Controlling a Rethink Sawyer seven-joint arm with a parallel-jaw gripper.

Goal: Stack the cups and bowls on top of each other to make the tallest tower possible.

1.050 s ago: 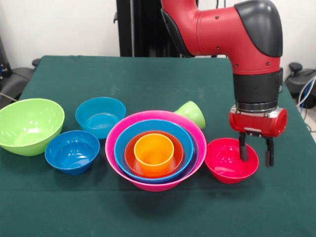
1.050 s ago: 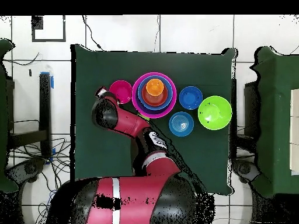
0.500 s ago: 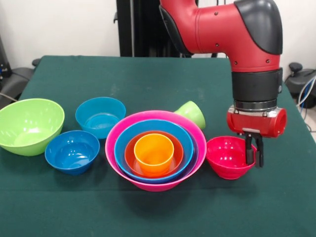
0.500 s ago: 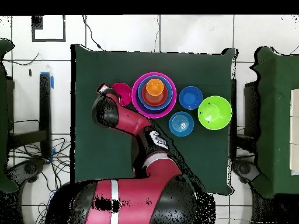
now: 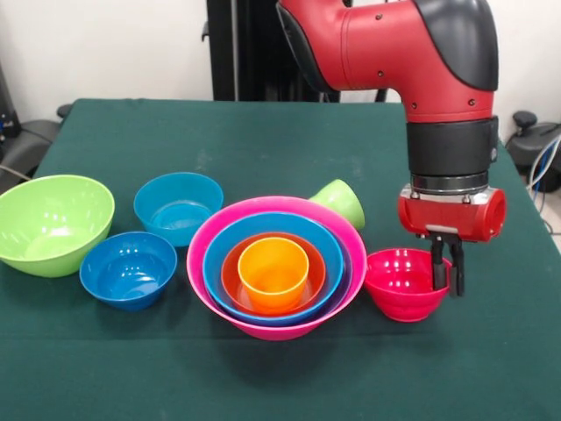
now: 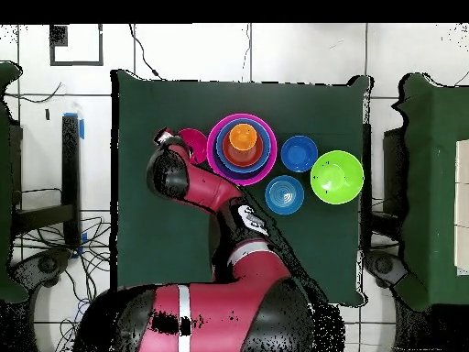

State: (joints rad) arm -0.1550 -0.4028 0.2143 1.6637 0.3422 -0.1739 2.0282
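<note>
The green-clothed table [image 5: 263,149] carries everything, and the red and black arm [image 5: 421,61] reaches down over its right side in the front view. The largest item on the cloth is the tower [image 5: 276,267] near the middle: a big pink bowl [image 5: 206,263] outermost, a sky blue bowl [image 5: 307,232] nested in it, an orange bowl [image 5: 311,263] inside that, and the orange cup [image 5: 273,272] standing upright at the centre. At the far left sits the lime green bowl [image 5: 53,224], right beside the dark blue bowl. Between it and the tower are the teal bowl [image 5: 178,206], further back, and the dark blue bowl [image 5: 128,267], nearer the front, the two close together. The red-pink bowl [image 5: 405,282] sits just to the right of the tower, its rim close to the pink bowl's. The lime green cup [image 5: 340,202] lies tipped on its side just behind the tower. The gripper [image 5: 445,274] has its two black fingers drawn close together, pinching the right-hand wall of the red-pink bowl, one finger inside the rim and one outside
</note>
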